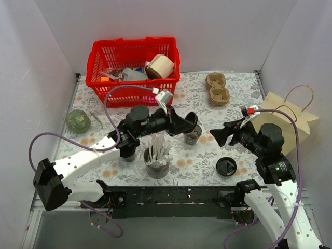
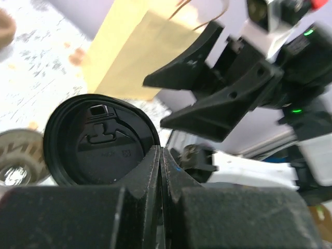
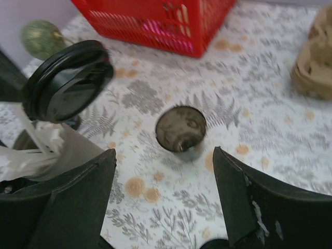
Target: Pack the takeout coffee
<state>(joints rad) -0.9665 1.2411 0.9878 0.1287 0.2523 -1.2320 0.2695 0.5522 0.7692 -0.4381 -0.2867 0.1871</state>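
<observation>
The takeout coffee cup (image 1: 193,136) stands on the floral cloth with no lid on it, a small grey-dark cup with a dark inside (image 3: 180,128). Just above and left of it, my left gripper (image 1: 191,120) is shut on the rim of a round black lid (image 2: 98,140), holding it tilted on edge. The right wrist view shows that lid (image 3: 67,80) up and left of the cup. My right gripper (image 1: 218,137) hangs just right of the cup with its fingers spread wide and nothing between them (image 3: 164,151).
A second black lid (image 1: 226,167) lies flat near the front edge. A grey holder of white sticks (image 1: 157,158) stands under the left arm. There is a red basket (image 1: 133,70) at the back, a cardboard cup carrier (image 1: 218,88), a paper bag (image 1: 288,119) at right and a green ball (image 1: 78,120) at left.
</observation>
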